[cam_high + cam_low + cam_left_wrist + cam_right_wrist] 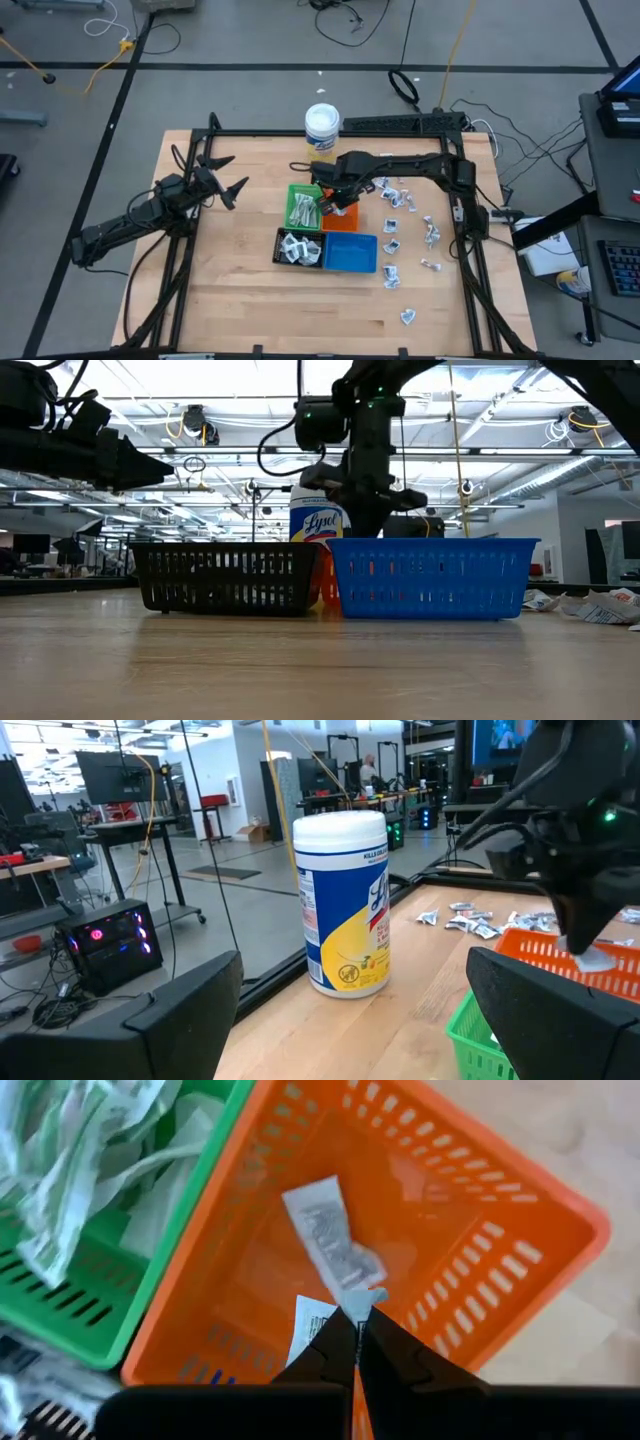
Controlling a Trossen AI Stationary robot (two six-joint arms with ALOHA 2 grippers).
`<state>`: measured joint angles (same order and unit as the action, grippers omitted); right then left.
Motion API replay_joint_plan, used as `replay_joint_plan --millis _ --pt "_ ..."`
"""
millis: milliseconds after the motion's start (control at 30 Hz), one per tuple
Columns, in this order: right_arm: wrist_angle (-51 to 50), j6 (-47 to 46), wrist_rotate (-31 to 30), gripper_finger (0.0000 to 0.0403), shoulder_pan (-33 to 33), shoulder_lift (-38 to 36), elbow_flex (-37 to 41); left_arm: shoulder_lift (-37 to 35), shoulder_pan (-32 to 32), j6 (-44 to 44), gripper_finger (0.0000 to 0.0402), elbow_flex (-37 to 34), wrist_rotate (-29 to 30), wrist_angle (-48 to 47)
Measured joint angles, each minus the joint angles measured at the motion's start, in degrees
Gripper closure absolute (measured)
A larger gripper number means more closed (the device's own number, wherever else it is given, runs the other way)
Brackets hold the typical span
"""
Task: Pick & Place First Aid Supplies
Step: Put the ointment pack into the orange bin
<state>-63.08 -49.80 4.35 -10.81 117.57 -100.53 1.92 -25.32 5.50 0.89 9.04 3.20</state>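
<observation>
My right gripper [357,1320] points down over the orange tray [520,1230], shut on a small white-grey first aid packet [325,1240]. Another packet [310,1320] lies on the orange tray's floor. The green tray [303,205] and the black tray [298,248] hold several packets. The blue tray [350,253] stands nearest the table's near edge. More loose packets [400,200] lie on the table to the right of the trays. My left gripper [228,178] waits open and level at the table's left. My right gripper pinches the packet by one end [368,1298] between its two fingertips, coming from above and pointing down. The packet hangs below the fingers [595,958] over the orange tray; whether its lower end touches the tray's floor I cannot tell.
A white-lidded tub with a yellow label [322,125] stands at the table's far edge behind the trays. A black frame [470,225] runs along the table's sides. Bare wood [300,310] lies toward the near edge.
</observation>
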Motion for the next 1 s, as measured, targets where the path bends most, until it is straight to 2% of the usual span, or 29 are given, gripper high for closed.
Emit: replay_joint_plan --millis 167,300,400,633,767,1000 --pt "2.0 0.0 0.0 0.0402 0.0 2.3 0.0 0.0 0.0 0.0 0.0009 0.0 0.0 0.0" --pt "2.5 1.1 0.1 0.0386 0.0 2.7 0.0 0.0 0.0 0.0 0.0009 0.0 0.0 0.0" --pt "2.5 1.1 0.2 0.0357 0.0 2.5 0.0 0.0 0.0 0.0 0.0009 0.0 0.0 0.0" --pt "1.7 2.2 0.2 0.0263 0.0 2.6 0.0 0.0 0.0 0.0 0.0009 0.0 0.0 0.0" --pt "-0.3 11.1 0.2 0.0241 -0.3 0.8 0.0 0.0 0.0 0.0 0.0009 0.0 0.0 0.0" --pt "-8.1 33.5 0.2 0.0249 0.9 -4.6 0.0 0.0 0.0 0.0 0.0009 0.0 0.0 0.0"
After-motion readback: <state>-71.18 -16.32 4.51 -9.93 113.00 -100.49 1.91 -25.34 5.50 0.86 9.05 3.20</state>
